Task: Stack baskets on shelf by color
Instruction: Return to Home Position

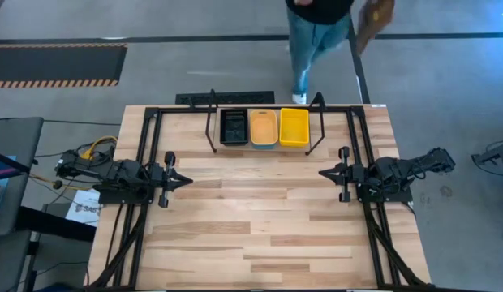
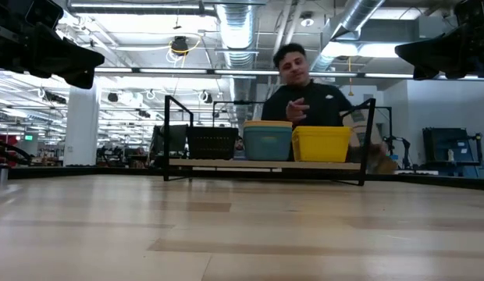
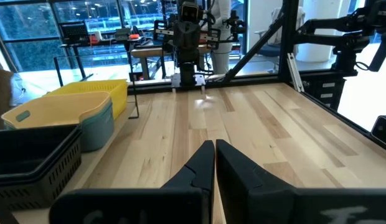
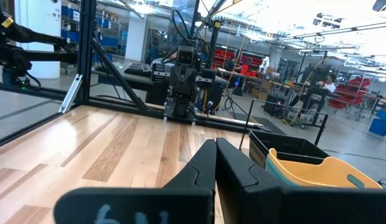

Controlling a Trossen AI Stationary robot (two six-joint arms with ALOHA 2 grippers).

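Observation:
Three basket stacks stand side by side at the table's far edge inside the low black rod shelf [image 1: 211, 122]: a black basket [image 1: 234, 126] on the left, an orange basket nested in a teal one [image 1: 263, 128] in the middle, a yellow basket [image 1: 294, 126] on the right. They also show in the low view: black [image 2: 212, 143], teal with an orange rim [image 2: 267, 142], yellow [image 2: 322, 144]. My left gripper [image 1: 187, 180] is shut and empty at the table's left side. My right gripper [image 1: 323, 173] is shut and empty at the right side. Both hover above the table.
A person [image 1: 316, 36] stands just beyond the table's far edge, behind the shelf, holding a brown flat thing [image 1: 375, 18]. A black frame [image 1: 146, 146] edges the wooden table on both sides. Bare wood lies between the two grippers and toward the near edge.

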